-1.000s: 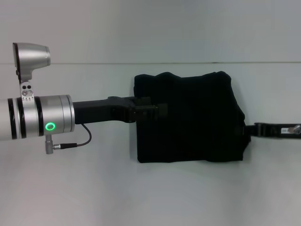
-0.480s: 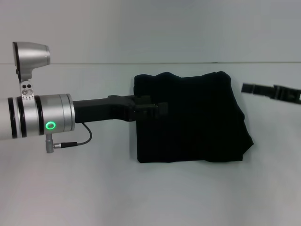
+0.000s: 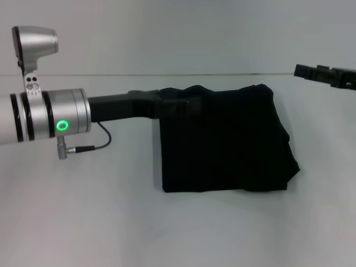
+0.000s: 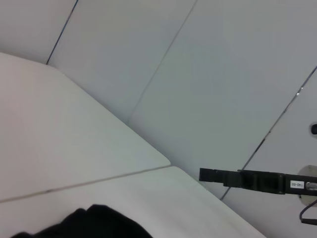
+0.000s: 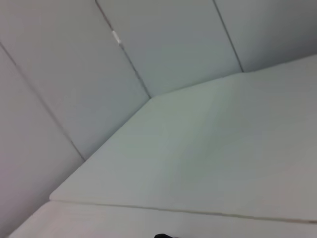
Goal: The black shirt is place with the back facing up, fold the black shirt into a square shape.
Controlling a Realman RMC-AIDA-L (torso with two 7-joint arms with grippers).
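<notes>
The black shirt (image 3: 222, 144) lies on the white table, folded into a rough square with a rumpled far edge and a small bulge at its right side. No lettering shows on it. My left gripper (image 3: 181, 105) reaches in from the left and sits at the shirt's far-left corner, dark against the dark fabric. My right gripper (image 3: 300, 70) hangs at the far right, above and clear of the shirt. The left wrist view shows a bit of the shirt (image 4: 94, 223) and the right gripper (image 4: 203, 174) farther off.
The white table (image 3: 83, 211) spreads around the shirt on all sides. A pale panelled wall (image 3: 167, 33) stands behind the table's far edge. A thin cable (image 3: 103, 139) hangs under my left wrist.
My right gripper has left the shirt's right edge and risen up and away to the far right. My left gripper has shifted from the shirt's left edge toward its far-left corner.
</notes>
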